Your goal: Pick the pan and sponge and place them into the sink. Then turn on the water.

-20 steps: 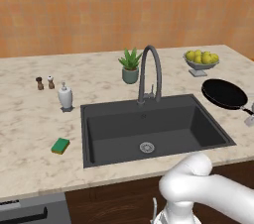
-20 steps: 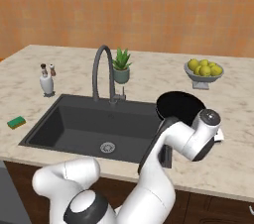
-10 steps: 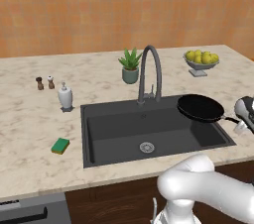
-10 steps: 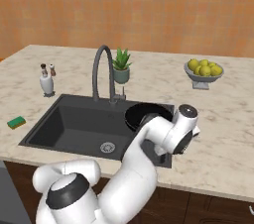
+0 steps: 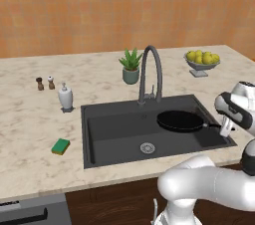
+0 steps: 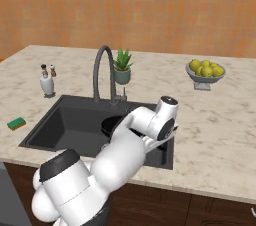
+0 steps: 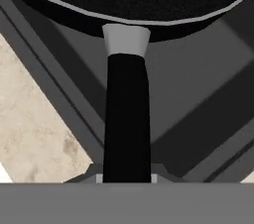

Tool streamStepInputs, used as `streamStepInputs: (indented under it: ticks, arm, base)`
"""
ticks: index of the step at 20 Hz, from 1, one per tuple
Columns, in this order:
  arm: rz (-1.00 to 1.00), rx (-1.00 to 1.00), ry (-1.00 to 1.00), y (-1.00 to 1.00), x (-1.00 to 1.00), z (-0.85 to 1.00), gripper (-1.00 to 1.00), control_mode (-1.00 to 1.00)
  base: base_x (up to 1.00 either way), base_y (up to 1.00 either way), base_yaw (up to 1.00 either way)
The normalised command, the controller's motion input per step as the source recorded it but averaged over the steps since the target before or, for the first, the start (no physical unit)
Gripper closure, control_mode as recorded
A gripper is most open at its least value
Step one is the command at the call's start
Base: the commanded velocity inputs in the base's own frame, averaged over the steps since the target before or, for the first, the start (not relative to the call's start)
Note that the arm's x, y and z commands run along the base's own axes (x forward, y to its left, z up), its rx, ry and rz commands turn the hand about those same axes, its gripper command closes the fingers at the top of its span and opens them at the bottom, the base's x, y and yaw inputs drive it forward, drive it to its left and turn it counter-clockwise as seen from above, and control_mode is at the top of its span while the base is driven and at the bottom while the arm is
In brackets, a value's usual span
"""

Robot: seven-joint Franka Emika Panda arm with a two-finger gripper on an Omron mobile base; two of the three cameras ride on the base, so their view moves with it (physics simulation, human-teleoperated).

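Observation:
The black pan (image 5: 180, 120) hangs level over the right half of the black sink (image 5: 114, 134), its long handle (image 5: 213, 127) pointing right. My gripper (image 5: 224, 129) is shut on the end of that handle, just inside the sink's right rim. In the hand view the handle (image 7: 126, 119) runs straight up from my gripper (image 7: 126, 178) to the pan's rim (image 7: 129, 0), with the sink's corner below. The green sponge (image 5: 61, 146) lies on the counter left of the sink, far from my hand; it is also in the right base view, sponge (image 6: 16, 123). The gooseneck tap (image 5: 152, 69) stands behind the basin.
A white soap dispenser (image 5: 65, 97) and two small shakers (image 5: 45, 83) stand at the back left. A potted plant (image 5: 130, 65) is beside the tap, and a bowl of yellow fruit (image 5: 201, 61) stands at the back right. My arm (image 6: 135, 135) covers the sink's right part in the right base view.
The pan has travelled left with my gripper, from the counter right of the sink to over the basin's right half. The sponge has stayed put.

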Motion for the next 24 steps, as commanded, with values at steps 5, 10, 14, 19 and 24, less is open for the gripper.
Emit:
streamStepInputs:
  ticks: [5,10,14,19,24]
  arm:
    - [0.08,0.05,0.00,0.44,0.18,-0.49,1.00,-1.00]
    - [0.07,0.01,0.00,0.46,0.40,-0.48,1.00,-1.00]
    - [0.06,0.00,0.00,0.39,0.47,-0.25,1.00,-1.00]
    - [0.05,0.00,0.00,0.14,0.47,-0.26,1.00,-1.00]
    - [0.05,0.00,0.00,0.01,0.46,-0.37,1.00,-1.00]
  base:
    - [0.00,0.00,0.00]
    - [0.00,0.00,0.00]
    - [0.00,0.00,0.00]
    - [0.00,0.00,0.00]
    - [0.00,0.00,0.00]
